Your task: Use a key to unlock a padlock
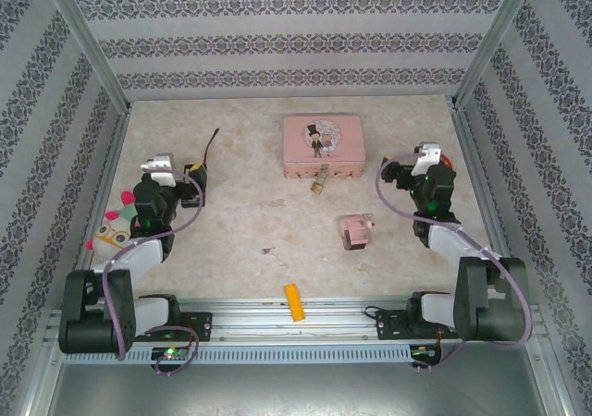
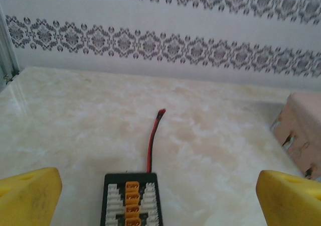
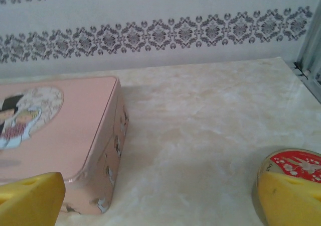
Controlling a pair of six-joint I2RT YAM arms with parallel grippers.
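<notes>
The tiny brass padlock [image 1: 317, 188] lies on the table just in front of the pink tin [image 1: 322, 146]. A small silvery piece by its shackle touches the tin's front wall; I cannot tell if it is the key. My left gripper [image 1: 181, 173] hovers at the left, open, its yellow fingers [image 2: 27, 198] wide apart around a black connector board [image 2: 131, 201]. Far right, my right gripper [image 1: 418, 165] is open too, with one finger [image 3: 30, 198] near the pink tin [image 3: 55, 130] and bare table between the fingers. Both grippers are well away from the padlock.
A small pink boxy block [image 1: 352, 230] sits right of centre. An orange-yellow strip [image 1: 294, 302] lies at the near edge. A red-black wire [image 2: 153, 140] runs back from the board. An owl toy [image 1: 116, 229] lies at the left, a red round tin [image 3: 296, 165] by my right finger.
</notes>
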